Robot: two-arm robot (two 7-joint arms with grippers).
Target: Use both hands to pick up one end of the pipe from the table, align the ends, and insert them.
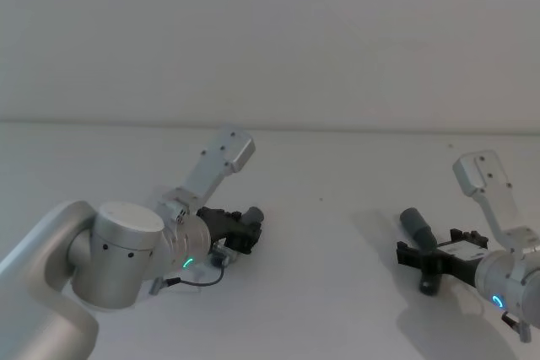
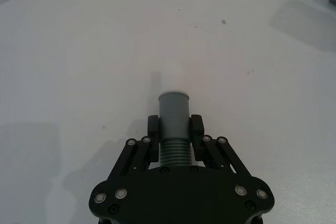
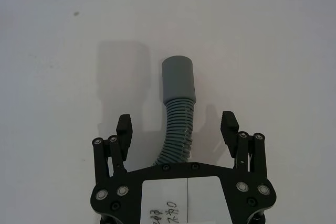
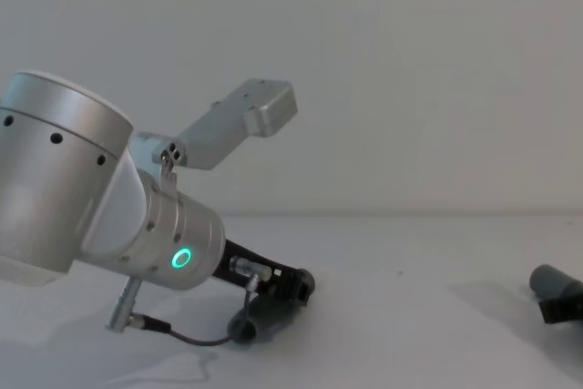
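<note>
Pipe piece (image 2: 174,109) with ribs sits clamped in the left jaws; the right jaws gape wide, a second hose piece (image 3: 178,85) lying untouched between them.

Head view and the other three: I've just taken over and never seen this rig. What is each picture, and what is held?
It is a two-armed robot; each arm ends in a black gripper with two fingers. The head view looks down from above. The chest view looks across the table from lower down. Each wrist view looks along that arm's own gripper. Two grey pipe pieces are on the off-white table. The left gripper has its fingers shut on the ribbed piece with the white ring, low by the table. The right gripper is open: its fingers stand either side of the ribbed piece with the smooth collar, not touching it.
</note>
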